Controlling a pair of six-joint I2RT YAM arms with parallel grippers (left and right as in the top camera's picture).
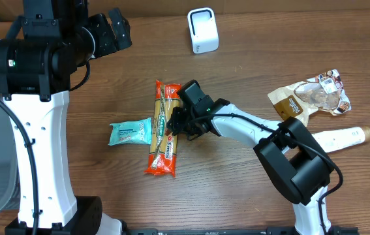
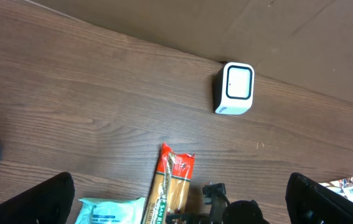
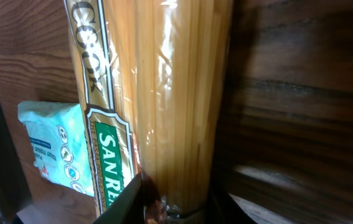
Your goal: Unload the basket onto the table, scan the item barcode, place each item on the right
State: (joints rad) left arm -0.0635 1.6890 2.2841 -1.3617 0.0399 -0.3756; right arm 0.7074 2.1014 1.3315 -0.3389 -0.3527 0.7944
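1. The spaghetti pack [image 3: 176, 93] lies flat, mid-table [image 1: 250, 72]; its green label reads "SAN", its gold band "COOK".
2. The right gripper [image 1: 179, 124] pinches only part of the pack's width.
3. A teal packet [image 1: 130, 132] lies just beside it; the white scanner [image 1: 203, 31] stands well apart.
4. The left gripper [image 1: 121, 29] gapes wide, empty.
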